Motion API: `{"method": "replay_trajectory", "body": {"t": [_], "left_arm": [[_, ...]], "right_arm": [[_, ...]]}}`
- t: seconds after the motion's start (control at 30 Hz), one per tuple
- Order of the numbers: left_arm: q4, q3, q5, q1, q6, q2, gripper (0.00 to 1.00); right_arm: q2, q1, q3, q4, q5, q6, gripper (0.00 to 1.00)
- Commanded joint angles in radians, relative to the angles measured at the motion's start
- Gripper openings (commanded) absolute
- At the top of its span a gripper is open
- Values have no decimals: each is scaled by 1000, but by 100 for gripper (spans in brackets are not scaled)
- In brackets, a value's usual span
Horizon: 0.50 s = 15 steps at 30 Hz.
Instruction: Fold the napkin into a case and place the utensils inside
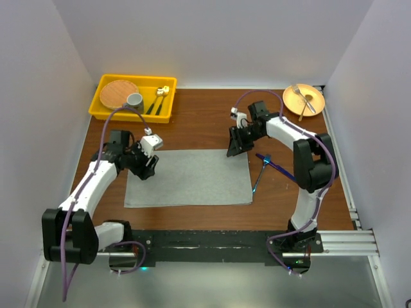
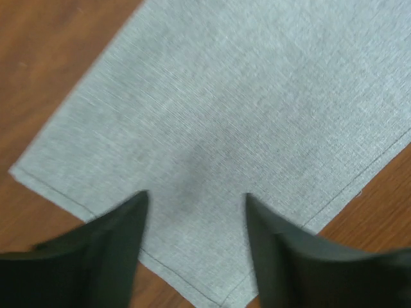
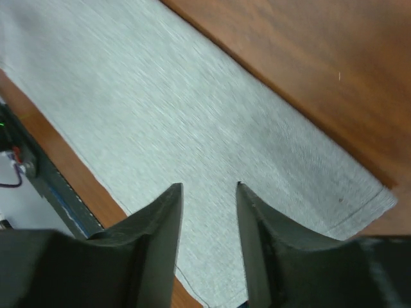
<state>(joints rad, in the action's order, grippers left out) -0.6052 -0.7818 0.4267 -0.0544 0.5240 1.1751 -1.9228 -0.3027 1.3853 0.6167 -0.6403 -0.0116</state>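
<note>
The grey napkin (image 1: 189,178) lies flat on the wooden table as a wide rectangle. My left gripper (image 1: 149,168) hovers over its far left corner, jaws open and empty; the left wrist view shows the napkin (image 2: 244,109) and its hemmed corner below the left gripper (image 2: 196,199). My right gripper (image 1: 234,151) is at the far right corner, open with a narrower gap and holding nothing. The napkin (image 3: 192,115) runs under the right gripper (image 3: 210,186). The blue utensils (image 1: 266,167) lie crossed on the table just right of the napkin.
A yellow tray (image 1: 103,109) at the back left holds a wooden plate (image 1: 119,94), a grey cup (image 1: 134,100) and gold-headed cutlery (image 1: 158,99). An orange plate (image 1: 314,102) with a silver fork (image 1: 300,97) sits at the back right. A black rail (image 1: 205,244) lines the near edge.
</note>
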Motion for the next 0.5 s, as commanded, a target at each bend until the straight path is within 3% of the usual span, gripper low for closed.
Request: {"method": "replay_trajectory", "body": {"t": [0.0,0.03,0.13,0.47], "left_arm": [[-28,10,-60,-34,84,79,51],[-18,16,-65,-39,79,112,42],[25,24,-117,-53,68,190,30],[110,-95,-296,-9,48,445,24]], "right_arm": [[19,-10,-71,-31,102,30,37],[13,-10,-77,-43,105,29,34],[-16,-10,-94,-52,114,22,31],[-33,-13,-135,-94,113,-34,28]]}}
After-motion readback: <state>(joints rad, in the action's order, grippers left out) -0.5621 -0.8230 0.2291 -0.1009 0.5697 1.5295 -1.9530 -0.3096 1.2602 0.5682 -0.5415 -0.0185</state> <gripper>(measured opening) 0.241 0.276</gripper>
